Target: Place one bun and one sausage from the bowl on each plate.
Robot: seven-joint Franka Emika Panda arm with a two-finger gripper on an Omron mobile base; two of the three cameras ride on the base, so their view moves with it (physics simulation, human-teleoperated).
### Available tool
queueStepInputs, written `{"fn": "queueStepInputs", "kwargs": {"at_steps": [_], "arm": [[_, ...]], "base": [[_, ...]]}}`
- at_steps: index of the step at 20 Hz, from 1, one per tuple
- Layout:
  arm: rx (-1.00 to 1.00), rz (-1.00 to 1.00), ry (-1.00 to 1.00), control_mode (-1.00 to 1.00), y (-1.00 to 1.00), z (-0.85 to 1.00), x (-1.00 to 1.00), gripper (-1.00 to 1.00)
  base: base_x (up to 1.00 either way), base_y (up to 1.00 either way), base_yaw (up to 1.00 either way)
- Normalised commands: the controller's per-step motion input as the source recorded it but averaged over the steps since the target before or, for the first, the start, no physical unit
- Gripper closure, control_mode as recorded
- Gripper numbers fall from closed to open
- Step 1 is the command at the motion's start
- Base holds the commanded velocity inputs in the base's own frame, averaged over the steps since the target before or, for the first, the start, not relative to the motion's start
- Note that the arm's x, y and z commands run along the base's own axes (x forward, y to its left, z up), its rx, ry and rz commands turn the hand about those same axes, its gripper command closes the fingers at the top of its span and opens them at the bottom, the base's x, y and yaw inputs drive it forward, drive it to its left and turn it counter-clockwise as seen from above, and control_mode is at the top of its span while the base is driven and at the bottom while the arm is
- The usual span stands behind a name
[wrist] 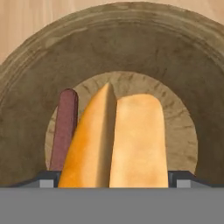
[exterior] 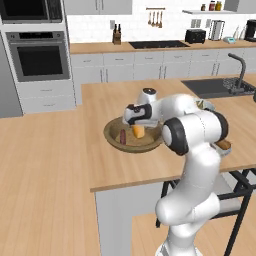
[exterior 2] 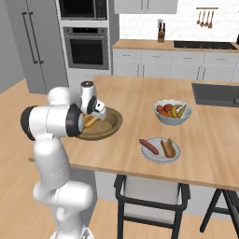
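Wooden bowl sits on the counter near its front edge, and your end effector is above it. From the hand view you've got the split bun right between the fingers, which stand wide apart on either side of it; I can't tell whether they touch it. A dark red sausage lies in the bowl just beside the bun. Over to the right, a pale plate already carries a sausage and a bun, near the fruit bowl.
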Motion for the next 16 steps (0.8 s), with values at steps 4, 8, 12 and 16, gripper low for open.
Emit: {"fn": "queueStepInputs", "kwargs": {"at_steps": [4, 8, 12, 16], "arm": [[0.01, 0.00, -0.04, -1.00, -0.84, 1.00, -1.00, 1.00], [-0.05, 0.02, 0.01, -1.00, -0.33, 0.91, -1.00, 1.00], [-0.25, 0.12, 0.31, -1.00, 0.05, 0.45, -0.68, 1.00], [-0.16, 0.15, 0.50, -1.00, 0.01, 0.46, 0.14, 1.00]], "base": [[0.00, 0.00, 0.00], [0.00, 0.00, 0.00], [0.00, 0.00, 0.00], [0.00, 0.00, 0.00]]}}
